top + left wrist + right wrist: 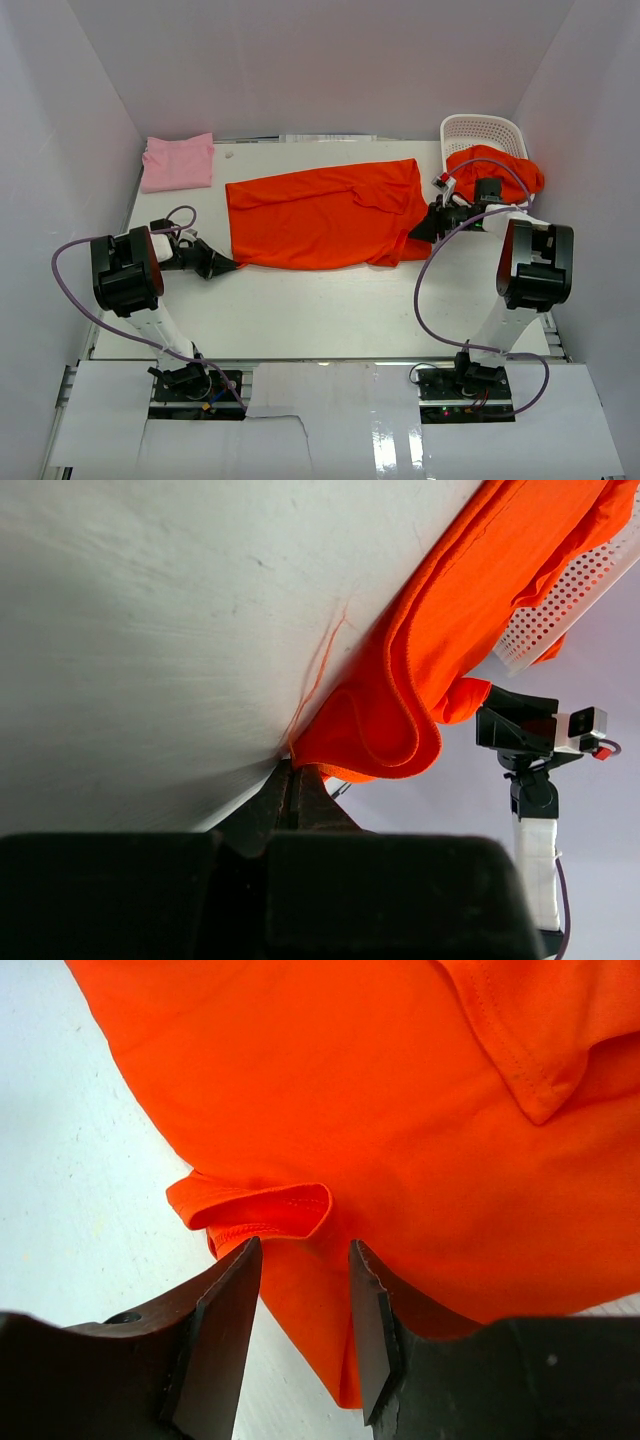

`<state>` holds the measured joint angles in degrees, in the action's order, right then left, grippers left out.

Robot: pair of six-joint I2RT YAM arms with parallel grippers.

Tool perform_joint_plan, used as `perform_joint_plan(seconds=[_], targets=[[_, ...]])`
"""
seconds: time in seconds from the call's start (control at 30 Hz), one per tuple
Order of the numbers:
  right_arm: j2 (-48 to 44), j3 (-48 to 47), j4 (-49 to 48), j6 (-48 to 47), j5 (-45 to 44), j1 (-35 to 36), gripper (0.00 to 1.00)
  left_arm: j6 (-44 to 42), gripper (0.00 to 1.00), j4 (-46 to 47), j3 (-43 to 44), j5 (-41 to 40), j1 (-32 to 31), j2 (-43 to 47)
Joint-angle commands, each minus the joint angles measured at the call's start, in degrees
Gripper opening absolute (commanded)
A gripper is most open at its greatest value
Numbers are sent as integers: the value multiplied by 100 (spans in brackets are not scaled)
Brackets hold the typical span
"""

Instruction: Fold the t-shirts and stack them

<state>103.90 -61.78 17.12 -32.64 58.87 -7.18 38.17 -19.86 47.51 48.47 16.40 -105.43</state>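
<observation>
From above, one orange-red t-shirt (320,215) lies spread flat across the middle of the table (330,310), its long side running left to right. A pink t-shirt (178,162) sits folded in the back left corner. A white lattice basket (483,130) stands in the back right corner with a second orange-red shirt (497,168) heaped over its near rim. The left gripper (232,266) lies low on the table at the spread shirt's near left corner, and the right gripper (418,231) points at its near right corner. In the left wrist view the two fingers are pressed together with no gap. The shirt's corner narrows right into their tips and looks pinched there, while the hem beside it curls over in a loose roll. Beyond it the right arm and the basket show at the far end of the cloth. In the right wrist view the jaws stand partly apart, low over the table, straddling the shirt's edge with orange cloth between them. They have not closed on anything. A small folded-back flap of hem (262,1210) lies just ahead of the left-hand finger (215,1330).
</observation>
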Motion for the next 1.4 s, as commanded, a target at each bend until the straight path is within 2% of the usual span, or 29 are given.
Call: perform_joint_plan(seconds=[0.0, 0.5, 0.67, 0.73, 0.77, 0.83, 0.93, 1.1, 1.37], targets=[[139, -185, 10, -146, 63, 59, 47, -47, 0, -44, 118, 5, -14, 145], [588, -546, 45, -199, 177, 261, 48, -73, 0, -106, 171, -57, -14, 128], [789, -800, 343, -400, 309, 357, 48, -82, 0, -106, 162, -74, -6, 110], [886, -985, 597, -488, 396, 384, 42, -82, 0, -106, 162, -92, -6, 110], [1017, -1055, 712, -610, 458, 384, 32, -82, 0, -106, 162, -101, -6, 110], [1150, -1283, 967, -734, 555, 410, 29, -82, 0, -106, 162, -109, -14, 101], [1343, -1459, 1292, -910, 608, 437, 8, -82, 0, -106, 162, -145, -14, 92], [1379, -1557, 1645, -990, 643, 463, 8, -91, 0, -106, 110, -180, -14, 92], [887, -1416, 1619, -296, 696, 454, 8, -29, 0, -159, 189, -188, -14, 154]])
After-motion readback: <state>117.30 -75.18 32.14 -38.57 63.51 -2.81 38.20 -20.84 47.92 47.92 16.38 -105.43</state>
